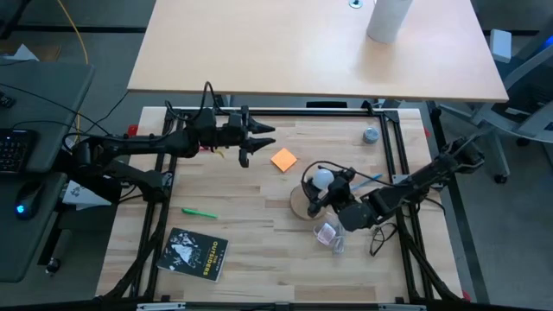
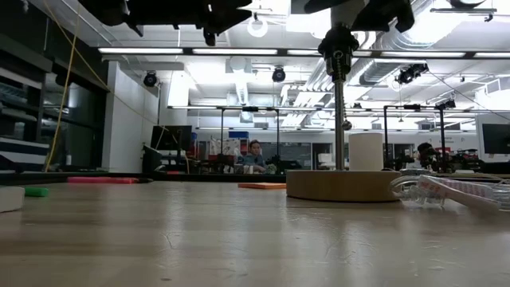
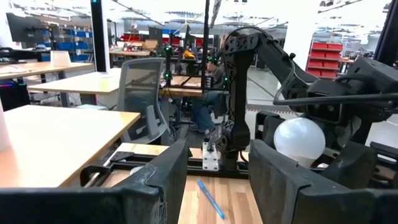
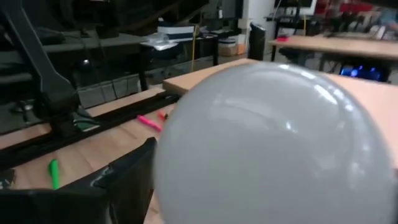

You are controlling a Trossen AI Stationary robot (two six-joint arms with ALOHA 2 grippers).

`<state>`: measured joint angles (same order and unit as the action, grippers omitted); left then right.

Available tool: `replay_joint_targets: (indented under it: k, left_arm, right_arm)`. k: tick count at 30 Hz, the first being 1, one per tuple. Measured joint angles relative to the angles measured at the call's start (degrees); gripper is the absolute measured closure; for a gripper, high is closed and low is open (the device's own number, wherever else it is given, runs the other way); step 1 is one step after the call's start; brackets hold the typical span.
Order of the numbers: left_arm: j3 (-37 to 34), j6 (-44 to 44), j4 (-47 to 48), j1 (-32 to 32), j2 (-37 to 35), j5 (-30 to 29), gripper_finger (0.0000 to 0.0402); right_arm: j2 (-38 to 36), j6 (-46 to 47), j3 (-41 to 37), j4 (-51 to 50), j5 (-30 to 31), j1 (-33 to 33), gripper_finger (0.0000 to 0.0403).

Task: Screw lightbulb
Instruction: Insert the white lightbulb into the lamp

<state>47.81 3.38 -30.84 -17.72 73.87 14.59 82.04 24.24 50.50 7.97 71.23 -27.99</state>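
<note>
The right gripper (image 1: 331, 192) is closed on the small white frosted globe lightbulb (image 1: 323, 179), one dark finger on each side of the globe, directly over the tan round wooden disc with a black socket (image 1: 304, 201). In the right wrist view the globe (image 4: 273, 143) fills most of the picture, with one dark finger (image 4: 127, 180) against its flank, so the grip appears firm and centred.

Judged from this pose, the step in hand is threading the bulb into the socket. To do it well, keep the wrist rotation axis in line with the socket centre, turn slowly with light downward pressure, and stop at the first firm resistance. Do not squeeze harder; the globe is likely fragile. If the thread binds early, back off slightly and re-seat rather than force it.

The bulb's long axis appears to stand close to vertical, globe upward; the base and its engagement with the socket are hidden by the fingers, so thread depth cannot be read.

Just beside the disc lies a small see-through plastic packet (image 1: 328, 234). Farther off lies an orange square note (image 1: 283, 160).

The left gripper (image 1: 251, 142) hovers over the middle part of the table, fingers apart and empty. In its wrist view the globe (image 3: 300, 140) shows beyond them.
</note>
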Motion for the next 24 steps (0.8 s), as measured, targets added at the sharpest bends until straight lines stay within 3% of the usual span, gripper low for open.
replay_joint_targets:
  k: [17, 24]
  left_arm:
    - [0.00, 1.08, -0.33, 0.09, -0.66, 0.02, 0.0249]
    - [0.00, 1.05, -0.27, 0.11, -3.65, 0.02, 0.0249]
  right_arm:
    - [0.02, 2.68, 0.00, -0.26, 0.63, 1.60, 0.0080]
    - [0.02, 3.95, 0.00, 0.43, -6.56, 3.58, 0.0080]
